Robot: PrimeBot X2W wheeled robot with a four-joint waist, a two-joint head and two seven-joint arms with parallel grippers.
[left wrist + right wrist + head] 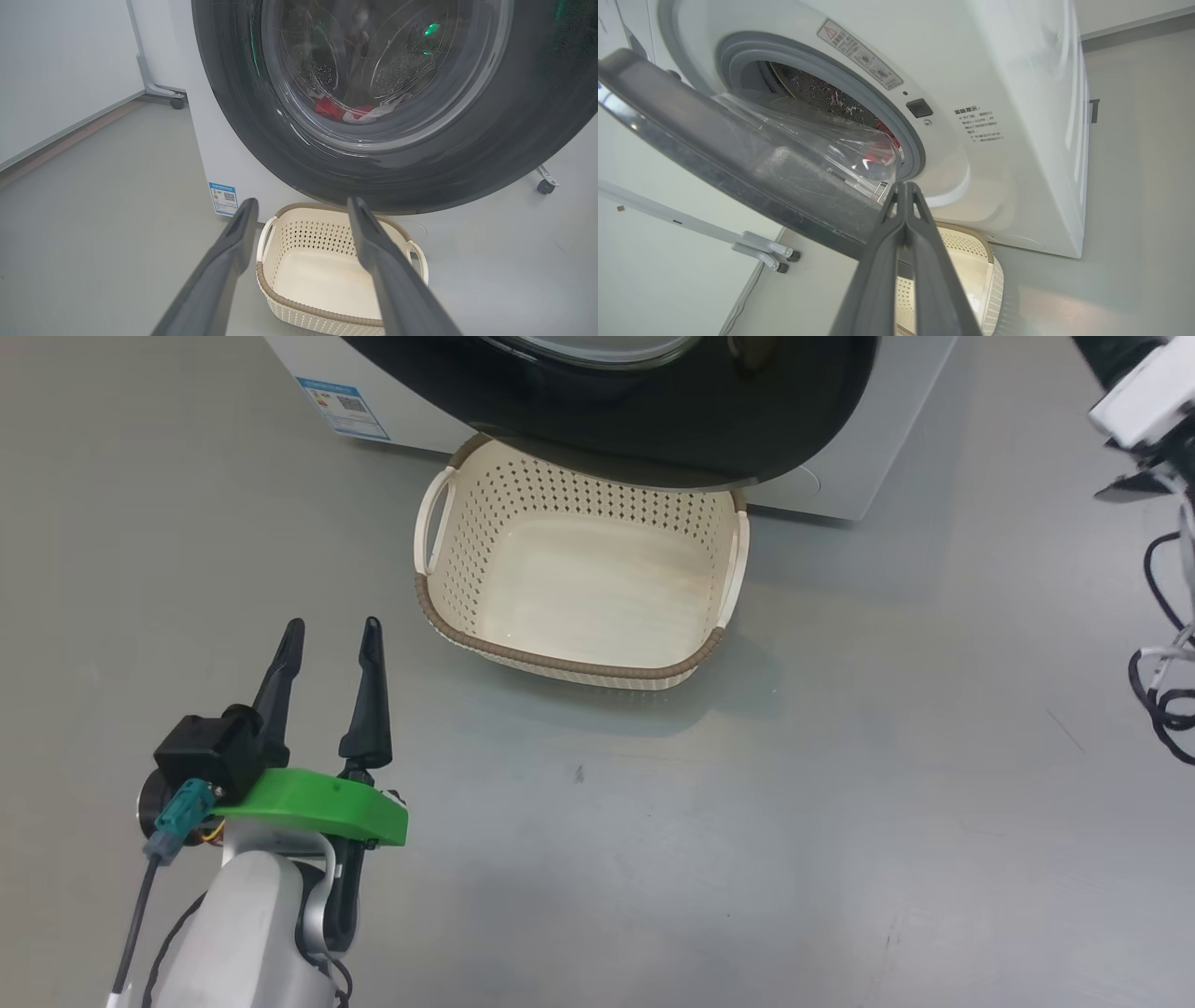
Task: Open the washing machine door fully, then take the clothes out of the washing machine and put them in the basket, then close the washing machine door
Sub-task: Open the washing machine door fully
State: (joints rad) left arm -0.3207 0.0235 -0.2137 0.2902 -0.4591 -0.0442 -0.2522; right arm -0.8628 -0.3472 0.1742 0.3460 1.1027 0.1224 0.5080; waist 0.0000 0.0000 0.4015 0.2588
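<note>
The large round washing machine door (738,158), with a glossy black rim and a clear glass bowl, stands partly open, swung out from the big white front-loading washing machine (1008,140). Through the glass the red clothes with white trim (336,109) are seen lying low in the steel drum. Under the door, on the grey floor (840,803), sits the small cream perforated plastic basket with a brown rim (560,663). It is empty, and the door's rim hangs over its far edge.

The right hand (903,184) has its two fingers pressed together with nothing between them. If its tips touch the door, I cannot tell. The left hand (333,627) is spread wide and empty, high over the floor just left of the basket, pointing toward the machine, well apart from the door.
</note>
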